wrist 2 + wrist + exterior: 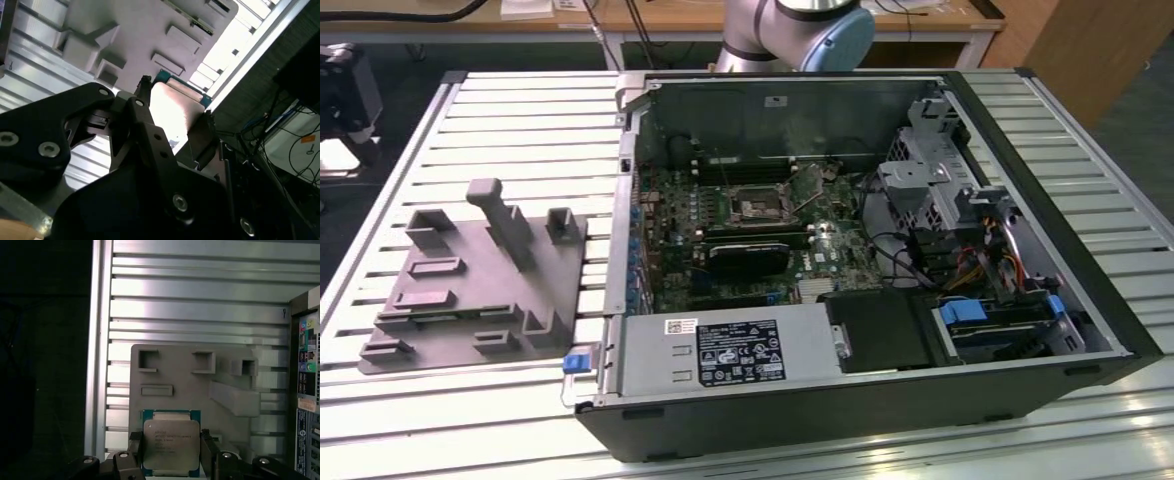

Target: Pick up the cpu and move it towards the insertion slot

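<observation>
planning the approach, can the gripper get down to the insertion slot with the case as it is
Probably yes: the case side is off and nothing lies over the insertion slot. The gripper, shut on the cpu, is above the grey tray.

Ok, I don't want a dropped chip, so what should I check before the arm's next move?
1. The tool shut on the cpu: ok.
2. The cpu off the grey tray: ok, judging by both wrist views.
3. The cpu square in the grip: ok.
4. The insertion slot uncovered and empty: ok.
5. Height enough to cross the case wall: cannot tell.
</observation>
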Controlling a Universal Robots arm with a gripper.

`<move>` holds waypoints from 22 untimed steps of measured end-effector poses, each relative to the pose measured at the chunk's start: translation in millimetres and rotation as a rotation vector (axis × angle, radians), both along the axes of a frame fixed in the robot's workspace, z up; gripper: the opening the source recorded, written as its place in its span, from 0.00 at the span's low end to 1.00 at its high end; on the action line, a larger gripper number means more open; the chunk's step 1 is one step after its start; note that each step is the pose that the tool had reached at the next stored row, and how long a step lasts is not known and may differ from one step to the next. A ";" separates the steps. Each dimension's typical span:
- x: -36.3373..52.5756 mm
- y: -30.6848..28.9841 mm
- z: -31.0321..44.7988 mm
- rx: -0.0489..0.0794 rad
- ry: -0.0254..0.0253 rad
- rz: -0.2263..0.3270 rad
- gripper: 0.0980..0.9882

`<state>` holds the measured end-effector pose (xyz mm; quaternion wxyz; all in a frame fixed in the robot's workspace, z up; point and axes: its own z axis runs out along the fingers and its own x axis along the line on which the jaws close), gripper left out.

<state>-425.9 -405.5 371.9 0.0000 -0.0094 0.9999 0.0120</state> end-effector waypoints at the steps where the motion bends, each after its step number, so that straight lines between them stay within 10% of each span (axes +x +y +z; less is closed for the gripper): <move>1: 3.3 0.0 0.1 0.000 -0.0002 0.000 0.50; 22: 66.7 3.1 0.0 0.001 -0.0141 0.000 0.50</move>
